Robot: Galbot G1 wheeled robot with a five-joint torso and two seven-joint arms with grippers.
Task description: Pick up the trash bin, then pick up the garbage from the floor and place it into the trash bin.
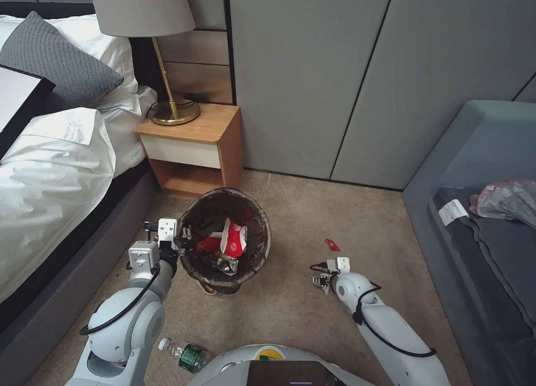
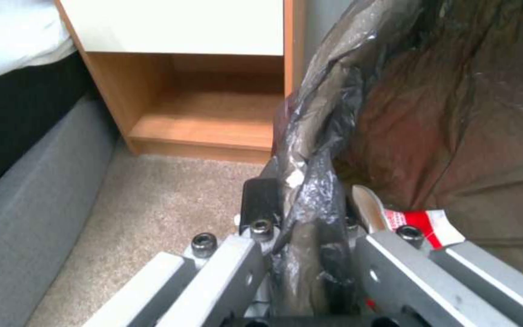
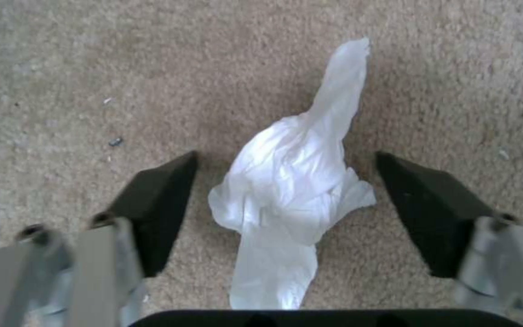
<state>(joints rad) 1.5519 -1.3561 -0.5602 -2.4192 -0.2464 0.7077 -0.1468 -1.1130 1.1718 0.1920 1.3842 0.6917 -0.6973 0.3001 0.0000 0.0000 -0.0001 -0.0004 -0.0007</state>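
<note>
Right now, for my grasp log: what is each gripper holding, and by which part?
The left gripper holds the trash bin by its liner-covered rim. The right gripper holds nothing, open around the white tissue.

Head view is evenly lit, soft daylight-like, sharp, with wide-angle bending at the edges. Lamp [image 1: 142, 9] looks unlit. Soft shadow sits under the trash bin [image 1: 226, 238]. Both wrist views are soft and blurry, near parts out of focus. Bin liner shows glare patches; white tissue [image 3: 292, 190] is near blown out on the carpet [image 3: 92, 68].
</note>
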